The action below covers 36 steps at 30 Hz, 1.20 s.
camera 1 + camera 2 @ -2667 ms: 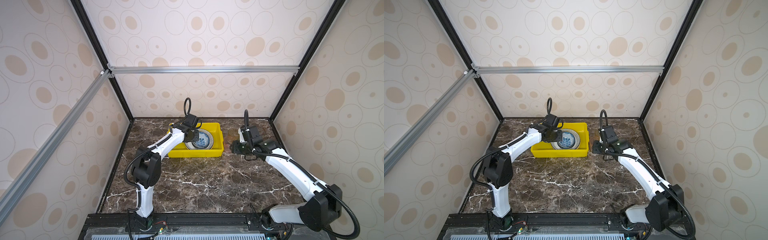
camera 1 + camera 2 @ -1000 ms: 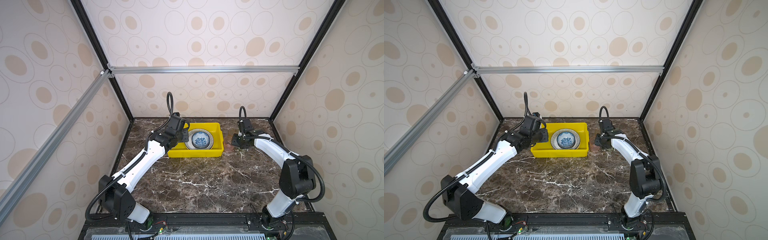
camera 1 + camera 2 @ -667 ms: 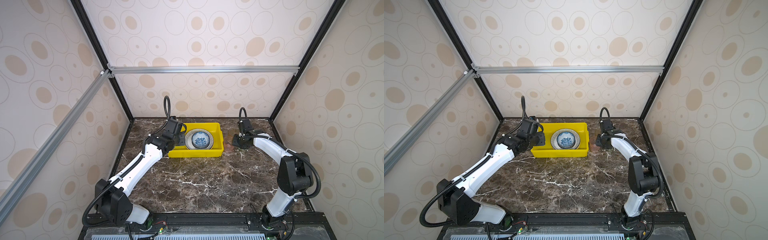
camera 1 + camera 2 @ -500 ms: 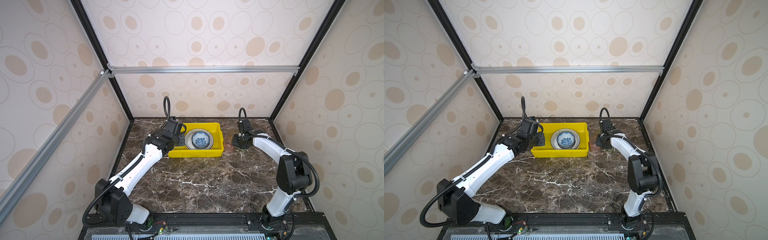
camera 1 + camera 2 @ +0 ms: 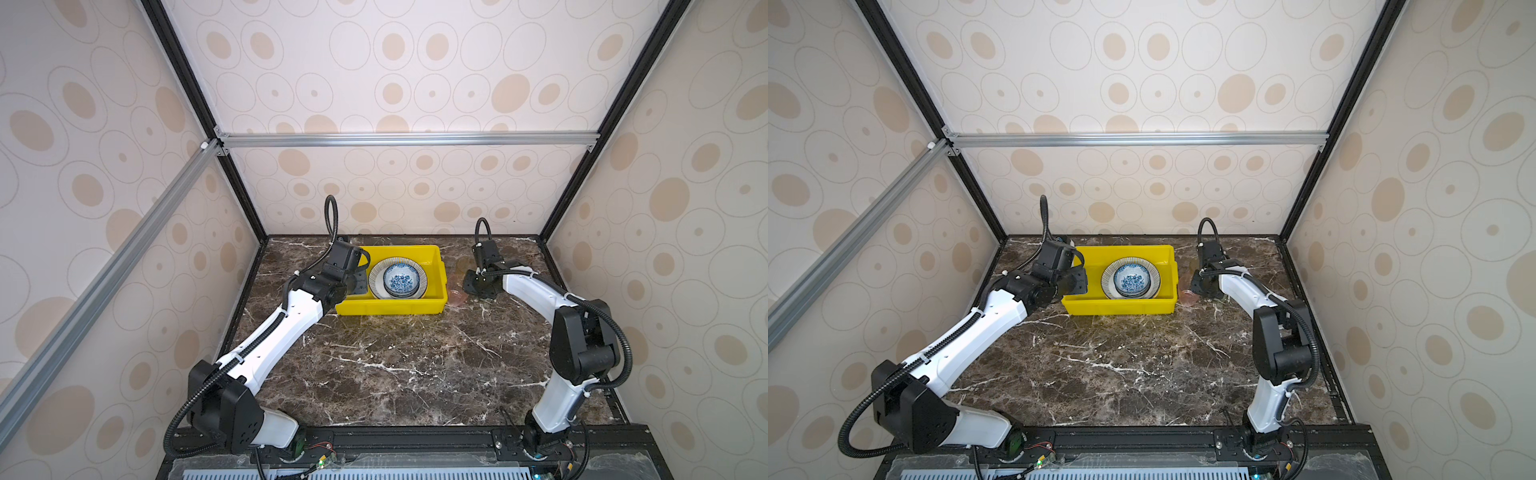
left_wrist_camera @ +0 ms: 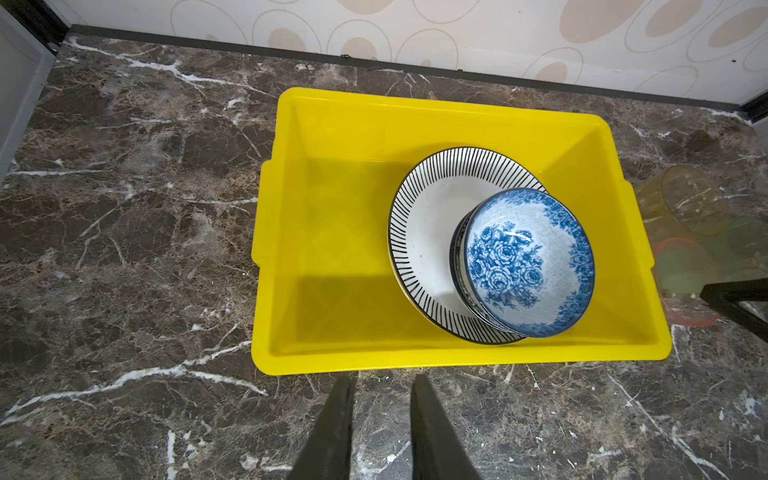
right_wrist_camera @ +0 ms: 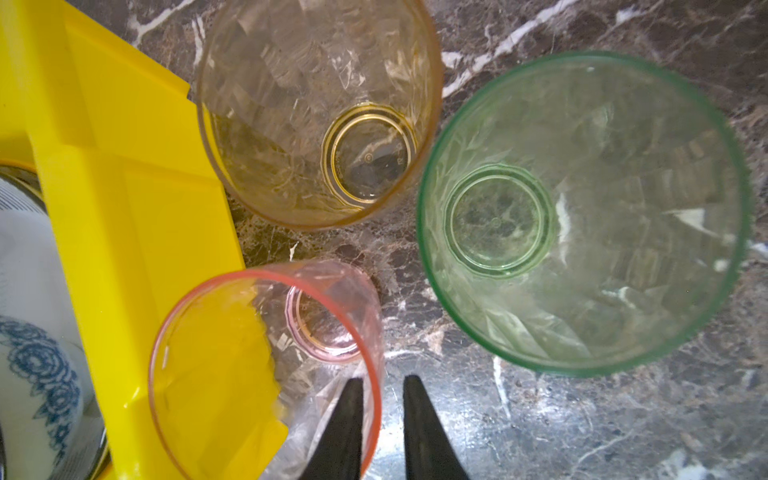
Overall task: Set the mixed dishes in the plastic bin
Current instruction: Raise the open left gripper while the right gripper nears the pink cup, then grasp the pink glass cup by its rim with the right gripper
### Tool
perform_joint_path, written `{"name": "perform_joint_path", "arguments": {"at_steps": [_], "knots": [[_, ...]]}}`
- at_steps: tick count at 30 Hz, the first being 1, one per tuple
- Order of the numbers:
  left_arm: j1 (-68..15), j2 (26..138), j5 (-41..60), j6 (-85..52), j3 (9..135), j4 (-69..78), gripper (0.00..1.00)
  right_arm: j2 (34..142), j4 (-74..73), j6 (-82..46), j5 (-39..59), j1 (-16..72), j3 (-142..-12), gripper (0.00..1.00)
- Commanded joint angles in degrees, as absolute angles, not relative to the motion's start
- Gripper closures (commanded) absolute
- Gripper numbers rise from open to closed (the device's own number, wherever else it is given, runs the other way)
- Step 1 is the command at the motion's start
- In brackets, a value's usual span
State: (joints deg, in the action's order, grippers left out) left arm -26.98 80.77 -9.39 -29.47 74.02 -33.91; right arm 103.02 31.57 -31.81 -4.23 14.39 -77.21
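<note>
Yellow plastic bin (image 5: 390, 308) is sitting toward the back of the marble tabletop (image 5: 395, 365), seen in both top views. Striped-rim plate (image 6: 419, 232) is lying inside it toward the right end, with the blue-floral bowl (image 6: 523, 262) resting on top of the plate. A dark rim is showing under the bowl, maybe a second bowl, but I cannot be sure.

Three tinted cups are standing upright on the marble just outside the bin's right end wall: amber cup (image 7: 291, 124) nearest the back wall, green cup (image 7: 582, 208) farthest from the bin, pink cup (image 7: 266, 370) by the bin's front corner.

Right gripper (image 7: 383, 380) is reaching down at the pink cup, one finger inside the rim and one outside, so the cup wall is passing between them. The gap is narrow, and I cannot tell whether the fingers are actually pinching the wall.

Left gripper (image 6: 382, 381) is hanging by the bin's left end, fingers slightly parted and carrying nothing.
</note>
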Motion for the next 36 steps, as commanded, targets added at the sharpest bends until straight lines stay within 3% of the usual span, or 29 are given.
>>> {"name": "perform_joint_path", "arguments": {"at_steps": [1,13,36], "knots": [[-26.55,78.94,-9.55,-29.71,73.58,-33.77,0.75,103.13,32.95,-31.44,-5.49,14.43,-78.19,0.85],[-26.56,77.09,-9.58,-29.82,72.96,-34.50,0.74,102.91,34.08,-30.45,-4.69,14.58,-77.83,1.00],[-26.54,76.64,-2.29,-30.02,69.70,-32.74,0.73,89.99,39.03,-27.56,-2.77,15.73,-73.04,1.00]]}}
